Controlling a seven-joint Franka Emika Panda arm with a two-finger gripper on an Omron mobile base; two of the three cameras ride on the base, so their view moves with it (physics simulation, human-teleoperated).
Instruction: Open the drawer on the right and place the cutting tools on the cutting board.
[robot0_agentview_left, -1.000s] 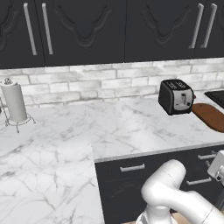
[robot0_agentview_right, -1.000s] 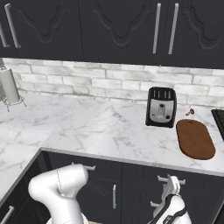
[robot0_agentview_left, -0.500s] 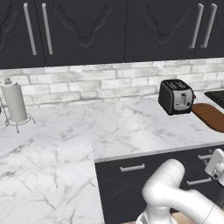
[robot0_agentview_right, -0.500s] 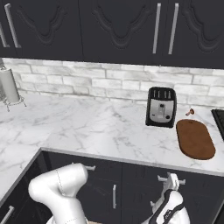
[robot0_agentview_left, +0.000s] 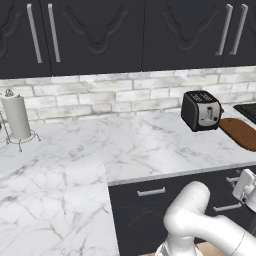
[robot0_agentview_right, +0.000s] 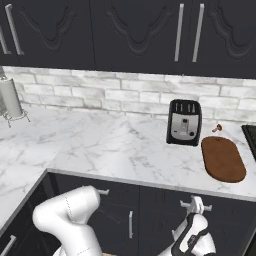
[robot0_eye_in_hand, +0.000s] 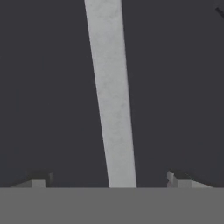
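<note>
A white marble counter (robot0_agentview_left: 150, 145) runs under dark wall cupboards. The toaster (robot0_agentview_left: 201, 110) stands near the brick backsplash, the reddish cutting board (robot0_agentview_left: 241, 133) just beside it. A paper towel holder (robot0_agentview_left: 17, 119) stands far left. The claw (robot0_agentview_left: 246, 187) sits low against the black drawer fronts, seemingly by a silver handle (robot0_agentview_left: 227, 207)

Black cabinets (robot0_agentview_left: 100, 35), white brick backsplash (robot0_agentview_left: 125, 92), marble counter (robot0_agentview_left: 125, 145).

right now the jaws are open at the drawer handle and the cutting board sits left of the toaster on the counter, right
Not quite. The cutting board lies to the right of the toaster, not the left, as the right base view shows. The rest holds: the gripper has its jaws open on either side of the silver drawer handle in the hand view, and the board is on the counter.
</note>
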